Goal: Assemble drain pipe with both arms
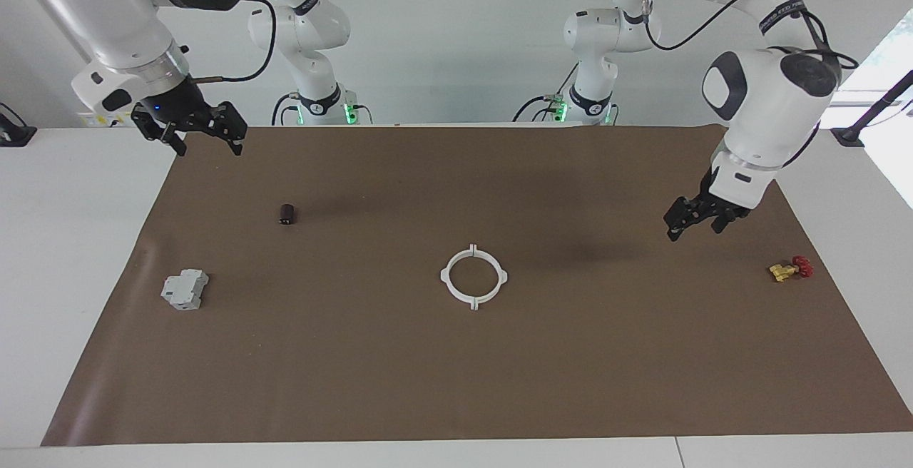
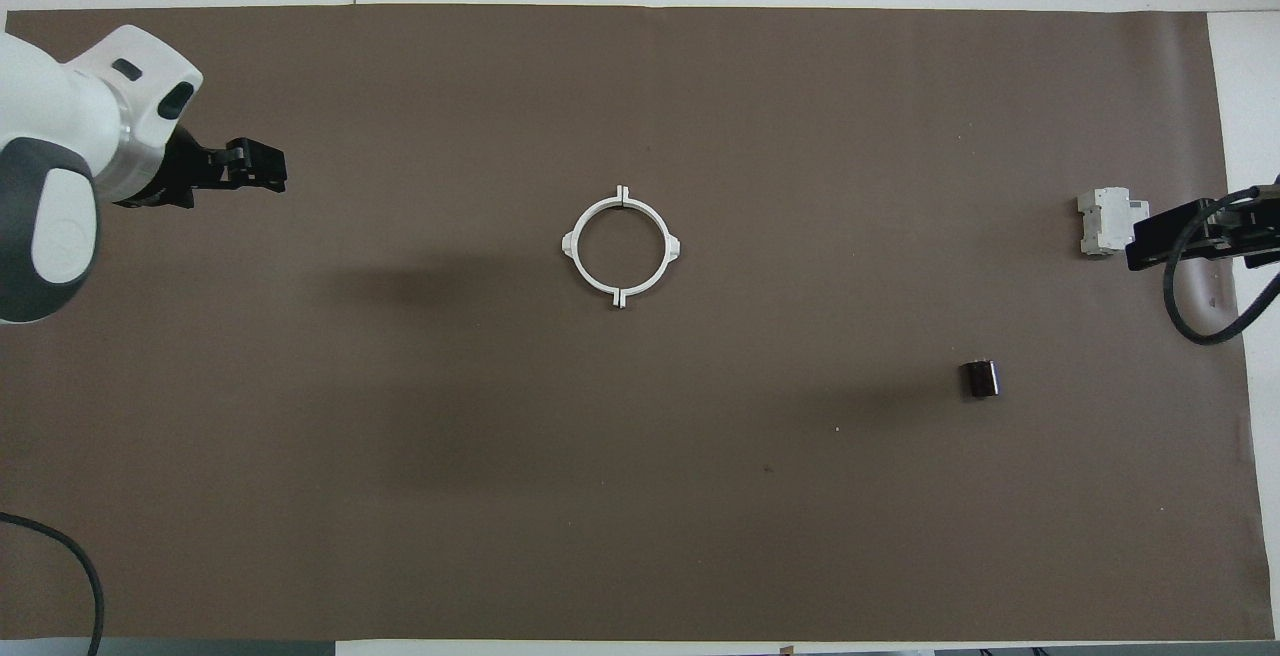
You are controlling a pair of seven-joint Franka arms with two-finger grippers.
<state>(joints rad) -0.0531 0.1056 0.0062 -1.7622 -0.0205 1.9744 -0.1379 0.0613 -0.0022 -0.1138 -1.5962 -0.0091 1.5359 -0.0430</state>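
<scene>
- Both claws hang in the air with fingers spread and nothing between them: the right gripper (image 1: 191, 134) waits over the mat about midway along its own end, and the left gripper (image 1: 695, 222) is over the mat toward the left arm's end.
- Nearest the robots lies a small dark cylinder (image 1: 287, 214), toward the right arm's end.
- Farther out, mid-mat, the white ring (image 1: 473, 277) lies flat; its two halves seem joined, four tabs out.
- About level with it, a yellow valve with a red handle (image 1: 790, 268) lies near the left arm's end.
- Slightly farther out still, a grey block (image 1: 185, 289) lies at the right arm's end.
</scene>
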